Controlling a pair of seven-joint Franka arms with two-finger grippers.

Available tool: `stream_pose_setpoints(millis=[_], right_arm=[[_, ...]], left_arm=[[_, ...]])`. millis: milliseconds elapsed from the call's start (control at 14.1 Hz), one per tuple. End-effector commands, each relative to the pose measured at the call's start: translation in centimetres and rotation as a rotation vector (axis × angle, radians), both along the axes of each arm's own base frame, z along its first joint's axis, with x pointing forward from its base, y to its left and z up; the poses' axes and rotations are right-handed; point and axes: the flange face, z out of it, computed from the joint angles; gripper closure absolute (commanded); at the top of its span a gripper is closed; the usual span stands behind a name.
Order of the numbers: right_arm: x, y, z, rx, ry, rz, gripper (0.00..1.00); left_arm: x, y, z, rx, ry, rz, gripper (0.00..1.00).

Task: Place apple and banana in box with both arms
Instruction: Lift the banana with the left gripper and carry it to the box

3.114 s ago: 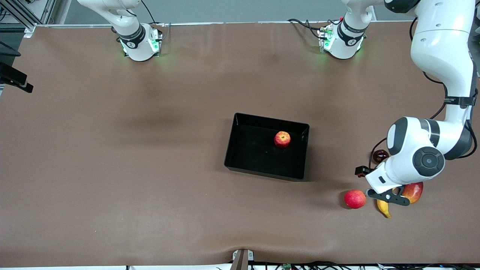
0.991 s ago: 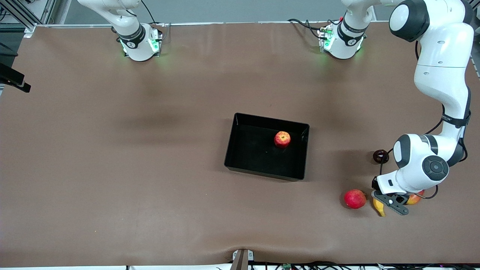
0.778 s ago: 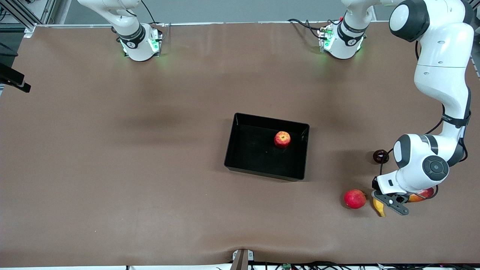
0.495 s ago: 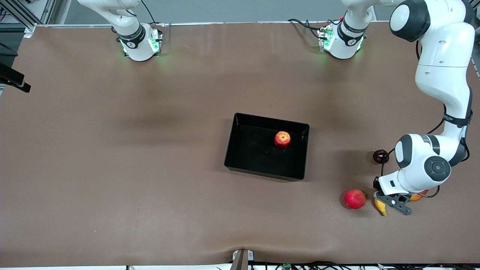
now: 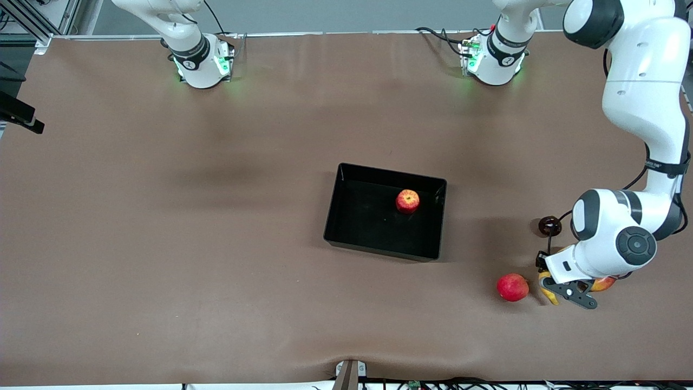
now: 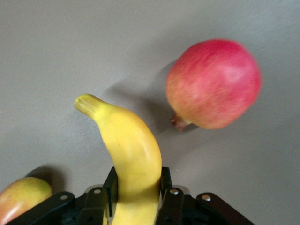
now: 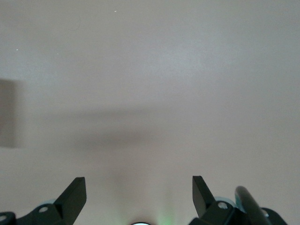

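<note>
Bench (image 5: pixel 216 216) brown under everything; right gripper (image 7: pixel 138 192) waiting over a plain stretch of it, jaws spread wide and empty. Near the middle, box (image 5: pixel 392 172) with the apple (image 5: pixel 407 201) resting inside, close to the wall at the left arm's end. Toward that end and nearer the front camera, pinkish-red round fruit (image 5: pixel 512 287) lying just beside the banana (image 5: pixel 547 290). Left gripper (image 5: pixel 568 287) low at the bench, jaws clenched across the banana's thick middle, curved tip jutting free ahead of them; mango (image 5: pixel 603 283) close alongside, mostly under the wrist. Hard to tell whether lifted clear yet. Probably light but soft-skinned and smooth: firm squeeze likely to bruise, loose one to let it swivel. Mid-body hold looks sensible, balancing both ends for the carry to the box.
</note>
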Motion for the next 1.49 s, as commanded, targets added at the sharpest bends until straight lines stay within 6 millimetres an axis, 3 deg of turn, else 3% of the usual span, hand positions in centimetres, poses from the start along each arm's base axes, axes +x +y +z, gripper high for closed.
stream_pose_setpoints(millis=[0, 283, 637, 849, 1274, 1415], right_arm=[[-0.2, -0.3, 0.3, -0.003, -0.006, -0.008, 0.0], [-0.2, -0.3, 0.2, -0.003, -0.004, -0.008, 0.0], [-0.1, -0.3, 0.2, -0.003, -0.004, -0.008, 0.0], [-0.1, -0.3, 0.2, -0.003, -0.006, -0.008, 0.0], [-0.1, -0.4, 0.2, -0.003, -0.006, -0.01, 0.0], [-0.1, -0.4, 0.2, -0.004, -0.003, -0.01, 0.0]], left_arm=[[-0.7, -2.0, 4.8, -0.017, 0.009, 0.075, 1.0], [-1.8, -6.9, 8.8, -0.041, 0.027, 0.162, 1.0], [-3.5, -16.2, 11.0, -0.128, 0.039, 0.342, 1.0], [-5.5, -23.3, 11.0, -0.13, 0.048, 0.37, 1.0], [-10.4, -35.7, 10.1, -0.14, 0.052, 0.368, 1.0], [-11.6, -38.4, 9.1, -0.159, 0.046, 0.369, 1.0]])
